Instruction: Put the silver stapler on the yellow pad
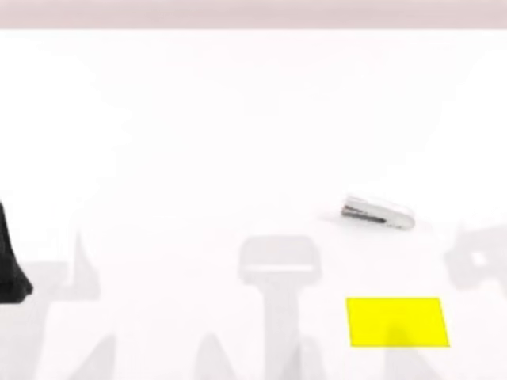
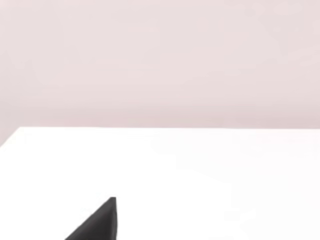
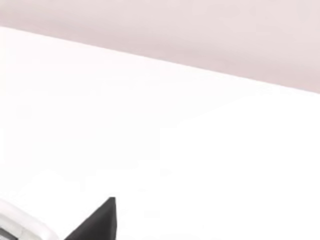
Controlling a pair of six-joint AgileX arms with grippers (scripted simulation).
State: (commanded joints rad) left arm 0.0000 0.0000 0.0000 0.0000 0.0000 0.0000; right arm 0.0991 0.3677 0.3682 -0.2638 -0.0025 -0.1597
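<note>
The silver stapler (image 1: pixel 379 212) lies on its side on the white table, right of centre, and its white end also shows in the right wrist view (image 3: pixel 20 225). The yellow pad (image 1: pixel 398 321) lies flat near the front edge, a short way in front of the stapler and apart from it. My left arm (image 1: pixel 9 265) is parked at the far left edge. One dark fingertip (image 2: pixel 102 225) of it shows, with bare table beside it, so that gripper is open. My right arm is out of the top view. Its dark fingertip (image 3: pixel 100 222) is still away from the stapler, open and empty.
The table's far edge (image 1: pixel 253 29) meets a pale pink wall. Grey shadows of the arms fall along the front of the table (image 1: pixel 277 269), and one crosses the pad's front edge.
</note>
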